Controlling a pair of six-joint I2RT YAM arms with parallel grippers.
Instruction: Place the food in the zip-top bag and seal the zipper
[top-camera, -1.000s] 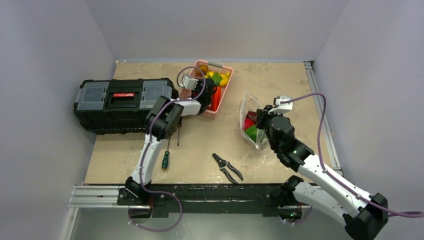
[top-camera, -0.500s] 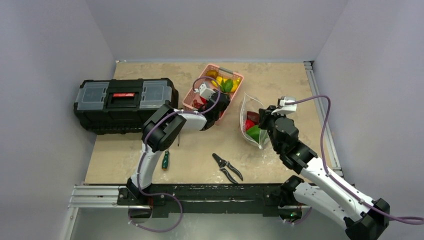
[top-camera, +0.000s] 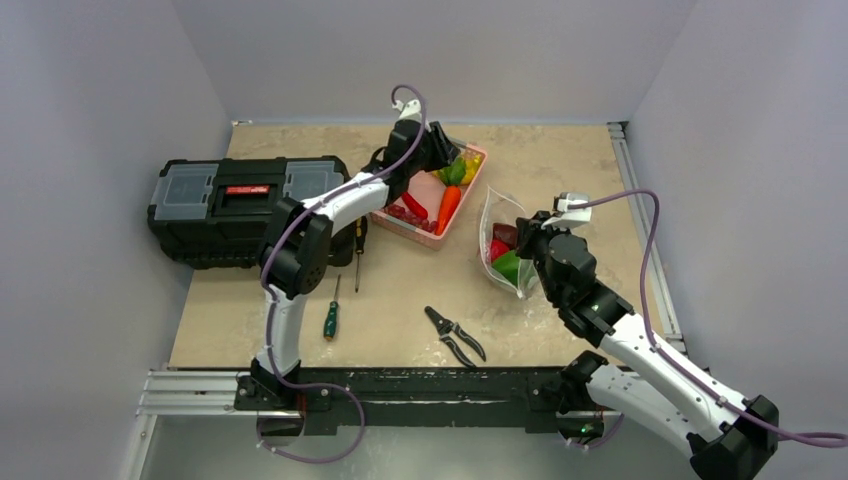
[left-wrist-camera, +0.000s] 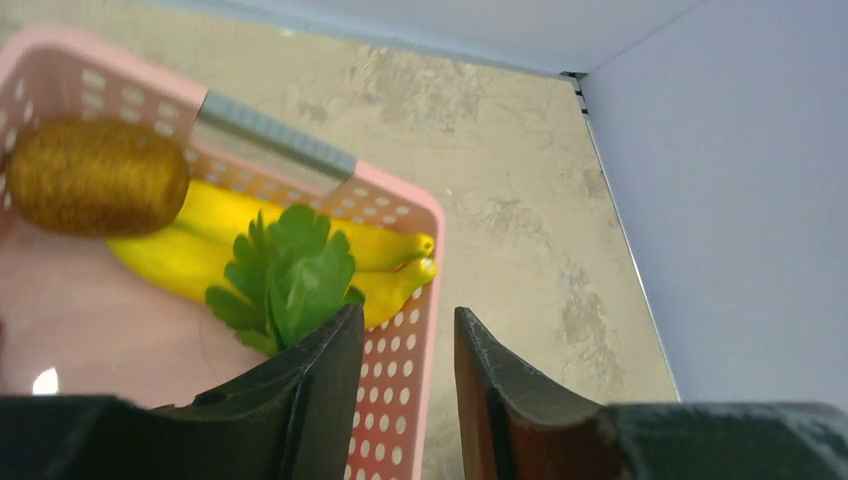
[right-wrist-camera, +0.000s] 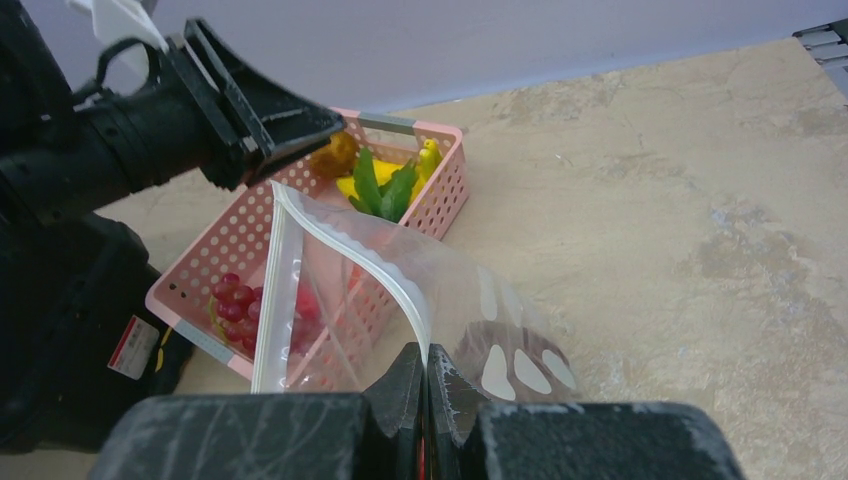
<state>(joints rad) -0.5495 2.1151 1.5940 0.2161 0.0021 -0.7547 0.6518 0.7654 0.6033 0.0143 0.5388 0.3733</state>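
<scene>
The clear zip-top bag (top-camera: 500, 250) stands open right of centre, with red (top-camera: 497, 247), maroon and green toy fruit (top-camera: 509, 266) inside. My right gripper (top-camera: 524, 232) is shut on its pale zipper strip (right-wrist-camera: 392, 272), with the pinch at the jaw tips in the right wrist view (right-wrist-camera: 425, 365). The pink basket (top-camera: 432, 228) holds yellow bananas (left-wrist-camera: 200, 240), a carrot (top-camera: 448, 205), grapes (right-wrist-camera: 238, 298) and a brown kiwi (left-wrist-camera: 95, 176). My left gripper (left-wrist-camera: 405, 330) is open at the basket's far corner (top-camera: 450, 156), its fingers in the air above the basket.
A black toolbox (top-camera: 250, 205) sits at the left. Two screwdrivers (top-camera: 330, 320) lie in front of it, and pliers (top-camera: 455, 336) lie near the front edge. A metal rail (top-camera: 640, 230) runs along the table's right side. Grey walls enclose the table.
My left arm swung from the basket's left side up to its far right corner. The basket turned and slid toward the bag. The right gripper held the bag and barely moved.
</scene>
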